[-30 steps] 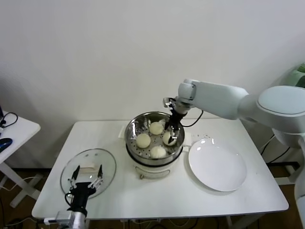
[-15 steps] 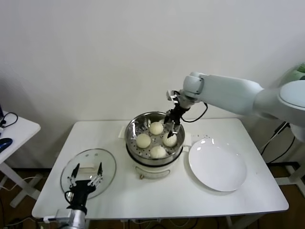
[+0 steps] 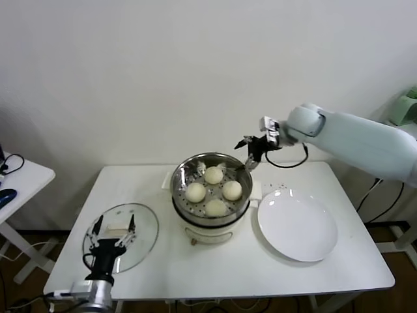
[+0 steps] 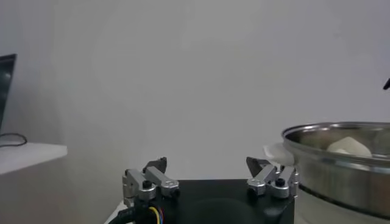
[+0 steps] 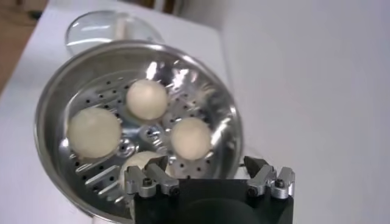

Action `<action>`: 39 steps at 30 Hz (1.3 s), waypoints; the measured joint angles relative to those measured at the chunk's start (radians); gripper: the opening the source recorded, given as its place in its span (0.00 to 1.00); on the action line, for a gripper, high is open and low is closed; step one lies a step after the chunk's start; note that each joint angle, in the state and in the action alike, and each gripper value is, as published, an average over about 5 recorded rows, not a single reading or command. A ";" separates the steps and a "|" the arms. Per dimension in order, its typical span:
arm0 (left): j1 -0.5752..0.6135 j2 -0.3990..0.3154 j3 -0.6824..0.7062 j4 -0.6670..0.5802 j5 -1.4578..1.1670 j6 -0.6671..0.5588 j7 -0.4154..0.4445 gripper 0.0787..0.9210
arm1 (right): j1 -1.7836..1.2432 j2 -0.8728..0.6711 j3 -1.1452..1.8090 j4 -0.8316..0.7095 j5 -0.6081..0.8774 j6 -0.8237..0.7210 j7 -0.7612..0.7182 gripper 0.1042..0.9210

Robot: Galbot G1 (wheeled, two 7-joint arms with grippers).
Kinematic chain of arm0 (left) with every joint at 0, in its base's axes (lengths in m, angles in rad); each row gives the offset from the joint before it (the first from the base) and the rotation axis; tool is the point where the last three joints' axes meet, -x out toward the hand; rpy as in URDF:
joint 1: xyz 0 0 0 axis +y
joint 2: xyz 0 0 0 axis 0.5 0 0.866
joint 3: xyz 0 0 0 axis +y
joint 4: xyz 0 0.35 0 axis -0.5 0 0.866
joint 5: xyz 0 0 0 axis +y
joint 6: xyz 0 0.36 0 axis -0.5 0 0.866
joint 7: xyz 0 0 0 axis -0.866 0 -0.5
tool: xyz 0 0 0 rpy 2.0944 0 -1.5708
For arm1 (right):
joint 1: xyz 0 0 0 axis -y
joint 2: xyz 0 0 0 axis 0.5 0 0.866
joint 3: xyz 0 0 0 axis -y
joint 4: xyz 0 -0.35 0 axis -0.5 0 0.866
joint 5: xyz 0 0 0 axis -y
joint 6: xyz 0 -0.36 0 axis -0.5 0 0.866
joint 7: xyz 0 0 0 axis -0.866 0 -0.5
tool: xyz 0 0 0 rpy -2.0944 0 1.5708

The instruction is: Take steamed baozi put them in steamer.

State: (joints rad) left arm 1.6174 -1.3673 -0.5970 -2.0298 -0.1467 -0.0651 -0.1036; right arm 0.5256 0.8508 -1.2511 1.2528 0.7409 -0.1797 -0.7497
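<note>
The round steel steamer (image 3: 179,182) stands mid-table on its white base. Four cream-white baozi lie on its perforated floor: one at the back (image 3: 214,174), one at the left (image 3: 195,192), one at the right (image 3: 232,190), one at the front (image 3: 215,207). My right gripper (image 3: 249,149) is open and empty, raised above the steamer's far right rim. Its wrist view shows the steamer (image 5: 49,103) and the buns (image 5: 146,98) below its open jaws (image 5: 206,164). My left gripper (image 3: 112,228) is open and empty, raised above the table's front left, over the glass lid.
A glass lid (image 3: 144,242) lies flat at the front left. An empty white plate (image 3: 298,225) lies right of the steamer. A small side table (image 3: 19,176) stands at the far left. The left wrist view shows the steamer's wall (image 4: 341,161) beside its gripper (image 4: 210,165).
My right gripper has risen out of the steamer and moved back to the right. The left gripper has shifted slightly left.
</note>
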 measured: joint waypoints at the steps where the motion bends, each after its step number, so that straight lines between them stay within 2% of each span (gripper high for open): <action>1: 0.000 0.001 0.000 0.000 0.006 -0.006 0.004 0.88 | -0.025 -0.028 0.035 0.022 -0.008 0.001 0.019 0.88; 10: -0.010 0.014 -0.012 0.004 0.046 -0.043 0.041 0.88 | -0.381 -0.252 0.443 0.200 -0.075 0.041 0.189 0.88; 17: -0.006 0.019 -0.034 -0.002 0.056 -0.043 0.066 0.88 | -0.760 -0.285 0.855 0.299 -0.127 0.077 0.296 0.88; 28: -0.001 0.004 -0.056 -0.019 0.066 -0.022 0.079 0.88 | -1.286 -0.094 1.435 0.400 -0.230 0.150 0.388 0.88; 39: -0.020 0.001 -0.089 -0.011 0.038 0.006 0.088 0.88 | -1.651 0.195 1.732 0.485 -0.334 0.254 0.471 0.88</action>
State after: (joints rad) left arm 1.5979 -1.3664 -0.6856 -2.0407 -0.1090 -0.0593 -0.0155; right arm -1.1249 1.0459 0.4807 1.7382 0.4070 0.0739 -0.2783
